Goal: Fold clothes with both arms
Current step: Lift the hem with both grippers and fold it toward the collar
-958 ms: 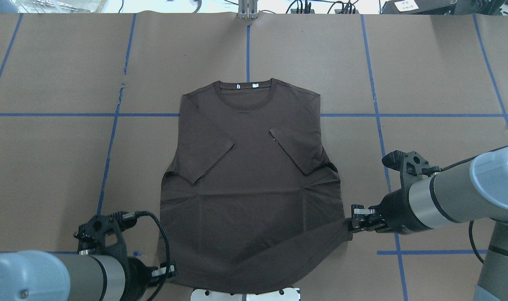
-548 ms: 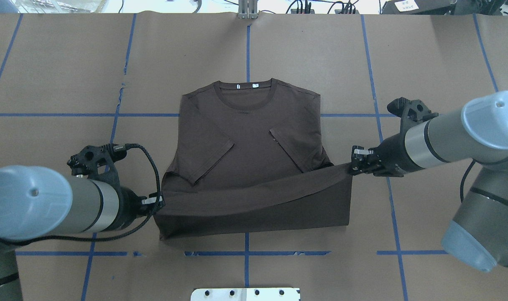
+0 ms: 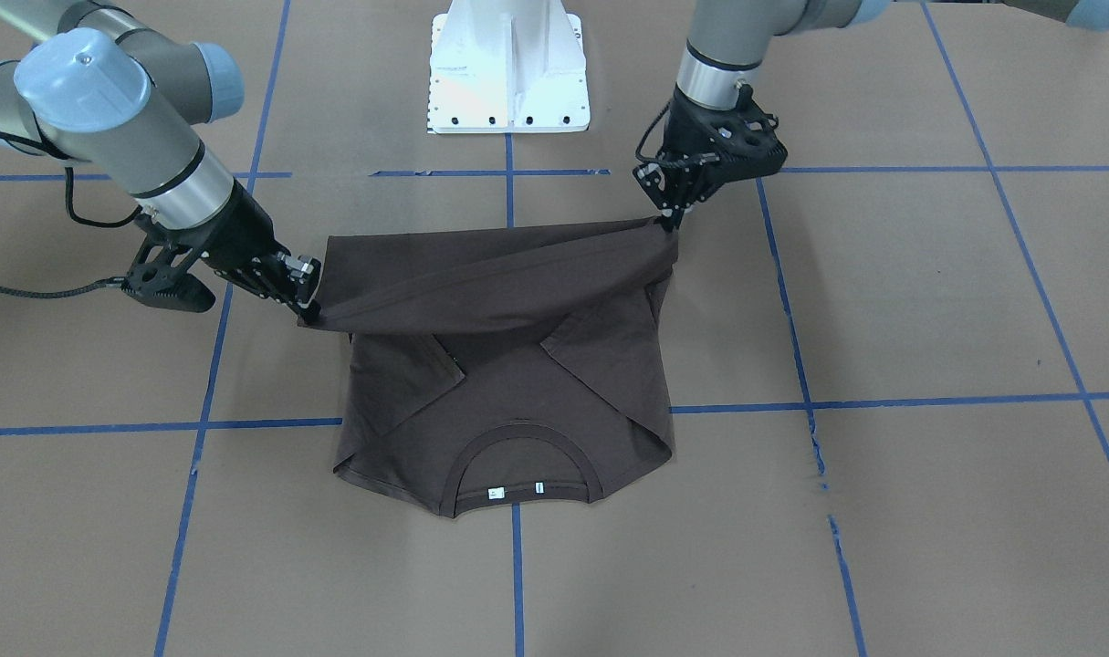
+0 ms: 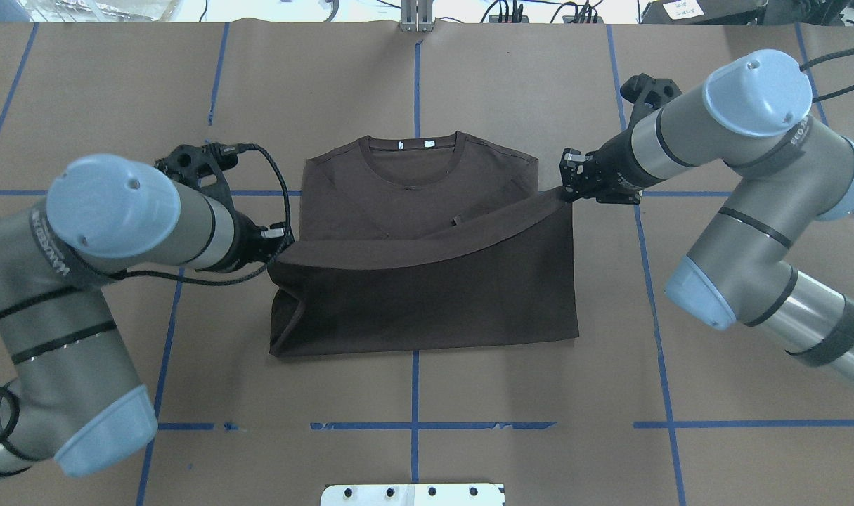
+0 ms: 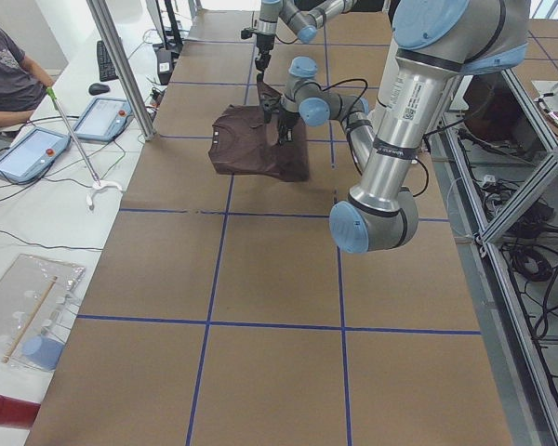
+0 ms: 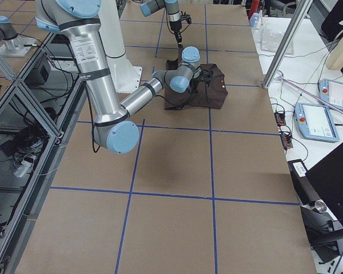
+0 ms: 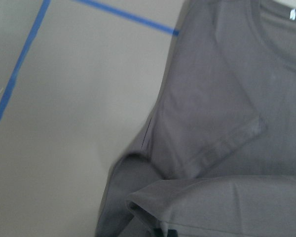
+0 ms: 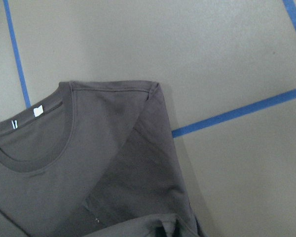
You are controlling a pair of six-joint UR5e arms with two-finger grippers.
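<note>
Your shirt (image 4: pixel 427 302) lies on the worktop (image 4: pixel 539 393), hem (image 4: pixel 427 244) raised over its chest. The left tool (image 4: pixel 282 241) pinches one hem corner; the right tool (image 4: pixel 566 188) pinches the other, nearer the collar (image 4: pixel 412 158), cloth taut between them.

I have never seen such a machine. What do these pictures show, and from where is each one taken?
This robot has a left arm and a right arm at a brown table. One camera looks down from behind the robot, one faces it, two stand at the table's ends, and one sits on each wrist. A dark T-shirt lies there, collar away from the robot. The left gripper and the right gripper each pinch one corner of its bottom hem, held up above the shirt's middle.
</note>
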